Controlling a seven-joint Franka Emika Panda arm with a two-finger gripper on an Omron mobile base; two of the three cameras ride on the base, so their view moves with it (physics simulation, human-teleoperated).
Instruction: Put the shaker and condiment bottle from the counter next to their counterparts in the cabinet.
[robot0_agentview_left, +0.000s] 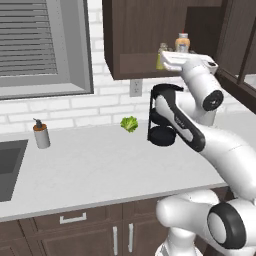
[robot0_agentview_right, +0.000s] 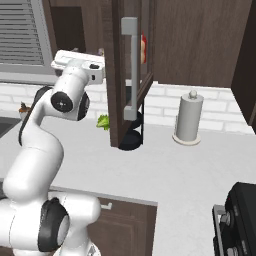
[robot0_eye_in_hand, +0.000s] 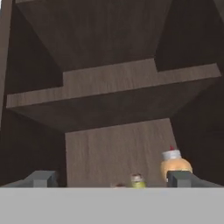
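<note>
My gripper (robot0_eye_in_hand: 109, 178) is up at the open cabinet (robot0_agentview_left: 135, 37), its fingers spread wide with nothing between them, one dark tip low on each side of the hand view. On the cabinet floor ahead I see the condiment bottle (robot0_eye_in_hand: 174, 164), its lower part hidden behind one fingertip, the red tip of its white cap (robot0_eye_in_hand: 171, 148) on top, and a shaker (robot0_eye_in_hand: 138, 180) a little apart; the left base view shows the condiment bottle (robot0_agentview_left: 182, 43) and a shaker (robot0_agentview_left: 161, 56) just past my hand. Below, the surface (robot0_agentview_left: 100, 170) carries a soap dispenser (robot0_agentview_left: 41, 133) near the sink and a lettuce leaf (robot0_agentview_left: 129, 123) by the wall.
</note>
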